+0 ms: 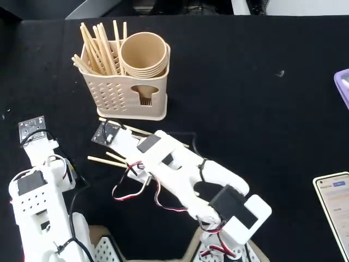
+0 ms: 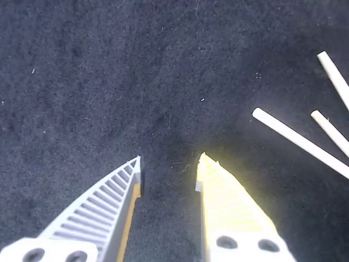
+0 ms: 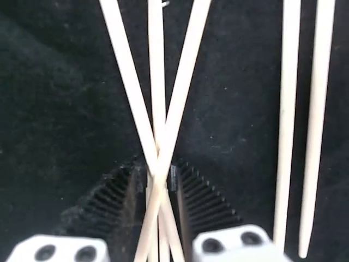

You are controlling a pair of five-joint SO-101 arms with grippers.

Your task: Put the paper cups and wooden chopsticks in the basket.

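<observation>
A beige slotted basket (image 1: 122, 97) stands at the back left of the black table. It holds a stack of paper cups (image 1: 143, 54) and several upright wooden chopsticks (image 1: 99, 46). More loose chopsticks (image 1: 106, 161) lie in front of the basket, under the right arm (image 1: 163, 164). My right gripper (image 3: 158, 180) is shut on three crossed chopsticks (image 3: 163, 120), low over the cloth. Two further chopsticks (image 3: 289, 109) lie parallel beside them. My left gripper (image 2: 169, 158) is open above bare cloth, with chopstick ends (image 2: 300, 143) off to one side.
A phone (image 1: 334, 204) lies at the right edge of the table, and a purple object (image 1: 342, 84) pokes in above it. The left arm (image 1: 38, 191) stands at the front left. Bare black cloth spreads over the right half.
</observation>
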